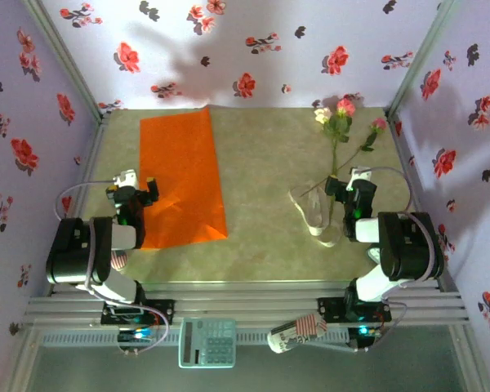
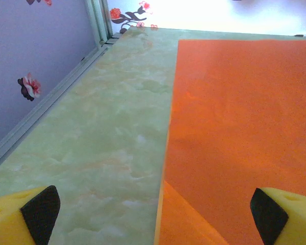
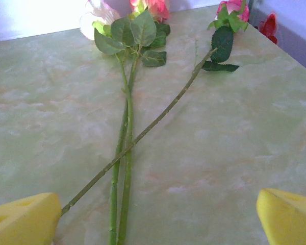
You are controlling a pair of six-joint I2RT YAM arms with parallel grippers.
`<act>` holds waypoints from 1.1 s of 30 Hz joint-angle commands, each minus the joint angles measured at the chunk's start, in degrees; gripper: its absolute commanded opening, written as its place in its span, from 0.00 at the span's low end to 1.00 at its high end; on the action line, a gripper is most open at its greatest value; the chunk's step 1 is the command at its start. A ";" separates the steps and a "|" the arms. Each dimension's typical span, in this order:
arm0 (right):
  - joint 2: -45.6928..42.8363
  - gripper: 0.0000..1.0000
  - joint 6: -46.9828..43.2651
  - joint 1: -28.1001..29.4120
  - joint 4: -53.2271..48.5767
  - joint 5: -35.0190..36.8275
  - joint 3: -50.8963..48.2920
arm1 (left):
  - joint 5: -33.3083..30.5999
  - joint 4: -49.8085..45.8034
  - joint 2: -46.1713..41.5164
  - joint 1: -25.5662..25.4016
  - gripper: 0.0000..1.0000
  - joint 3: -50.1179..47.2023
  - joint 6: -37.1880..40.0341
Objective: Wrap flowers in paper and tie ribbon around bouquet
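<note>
The orange paper (image 1: 182,175) lies flat on the left half of the table. My left gripper (image 1: 139,183) hovers open at its left edge. In the left wrist view, that edge of the paper (image 2: 239,127) runs between the wide-apart fingertips (image 2: 38,214), with a diagonal crease near the corner; nothing is held by the left gripper (image 2: 155,217). The flowers (image 1: 336,122) lie at the back right, stems toward me. My right gripper (image 1: 355,178) stands open over the stem ends. In the right wrist view, the flowers' stems (image 3: 127,127) cross between the fingers of the right gripper (image 3: 158,219). The cream ribbon (image 1: 313,214) lies looped beside the right arm.
Purple flower-print walls and metal posts close in the table on three sides. A calculator (image 1: 207,341) and a red-and-white striped object (image 1: 298,333) rest on the front rail below the arm bases. Bare green table (image 1: 269,163) lies between paper and flowers.
</note>
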 commanded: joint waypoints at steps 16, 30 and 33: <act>0.09 0.99 -0.60 0.00 0.91 1.07 0.17 | -0.82 -0.09 0.32 -0.32 1.00 0.90 0.87; 0.11 0.99 -0.61 -0.01 0.91 1.05 0.20 | -1.34 -1.59 0.30 -0.32 1.00 1.74 0.69; -0.12 0.99 -0.39 -0.01 1.52 0.94 -0.29 | -1.21 1.54 0.08 -0.40 1.00 0.00 0.92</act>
